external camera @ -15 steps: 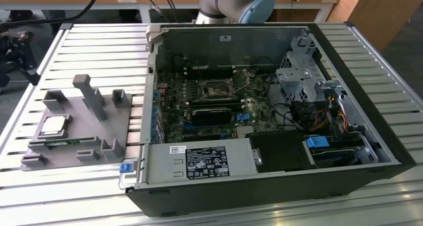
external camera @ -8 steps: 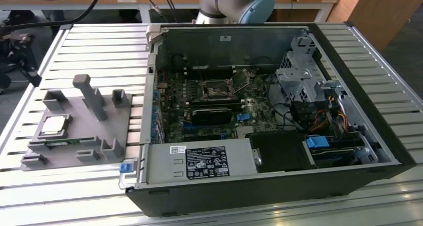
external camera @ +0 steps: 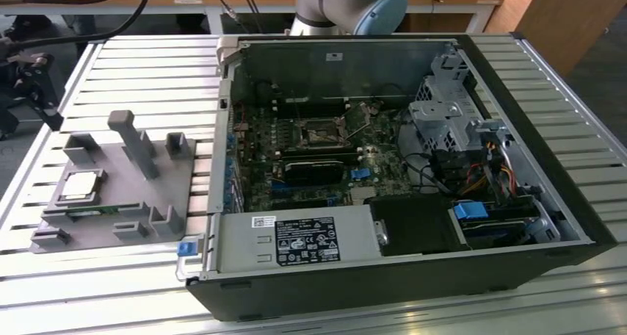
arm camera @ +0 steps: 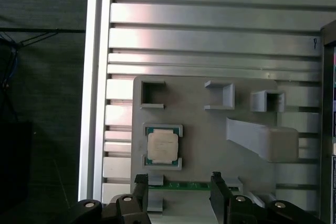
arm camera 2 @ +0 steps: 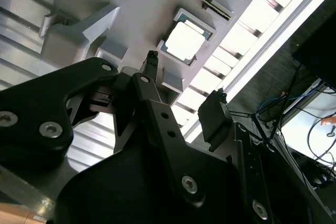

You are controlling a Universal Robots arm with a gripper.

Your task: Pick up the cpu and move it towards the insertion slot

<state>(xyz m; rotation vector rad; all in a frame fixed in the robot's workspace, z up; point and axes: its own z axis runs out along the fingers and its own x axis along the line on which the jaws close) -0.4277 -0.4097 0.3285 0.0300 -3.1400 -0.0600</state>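
The cpu (external camera: pixel 81 186) lies flat in a square recess of the grey plastic tray (external camera: pixel 147 195). We see the tray on the slatted metal table (external camera: pixel 98 276) at the exterior view's left, well apart from the insertion slot (external camera: pixel 321 134) on the motherboard inside the open computer case (external camera: pixel 294 294). In both wrist views we find the gripper (arm camera: pixel 178 182) over the tray, its fingers spread wide with nothing between them, the cpu untouched near their tips and a thin green memory stick (arm camera: pixel 184 186) just beside its recess.

Green memory stick (arm camera: pixel 181 185) partly behind the end effector (arm camera: pixel 178 179)
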